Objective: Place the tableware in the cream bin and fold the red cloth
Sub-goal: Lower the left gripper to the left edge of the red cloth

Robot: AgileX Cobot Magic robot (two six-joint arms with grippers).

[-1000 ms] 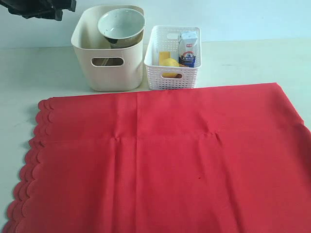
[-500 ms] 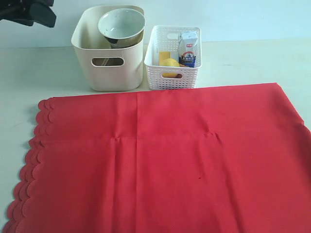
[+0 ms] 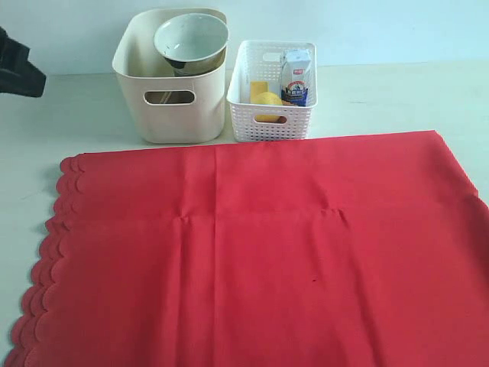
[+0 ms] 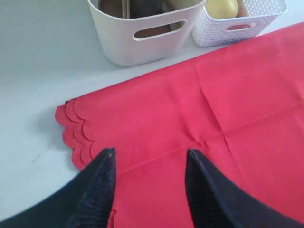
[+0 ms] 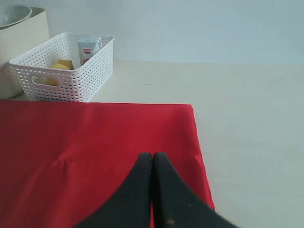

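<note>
The red cloth (image 3: pixel 260 245) lies spread flat over the near table, its scalloped edge on the left. Behind it stands the cream bin (image 3: pixel 170 99) with the white bowl (image 3: pixel 191 40) tilted on top of other tableware inside; chopsticks (image 4: pixel 125 7) show in it in the left wrist view. My left gripper (image 4: pixel 149 153) is open and empty above the cloth's (image 4: pixel 199 118) far-left scalloped corner; only a dark part of the left arm (image 3: pixel 17 67) shows at the exterior view's left edge. My right gripper (image 5: pixel 152 155) is shut and empty over the cloth's (image 5: pixel 95 142) far-right corner.
A white perforated basket (image 3: pixel 271 115) next to the bin holds a lemon (image 3: pixel 267 99), a yellow cheese piece and a milk carton (image 3: pixel 296 76). Bare table lies left of the cloth and to the right behind it.
The left arm has swung from above the bin's left down and leftward to the view's left edge. Cloth, bins and right gripper are unchanged.
</note>
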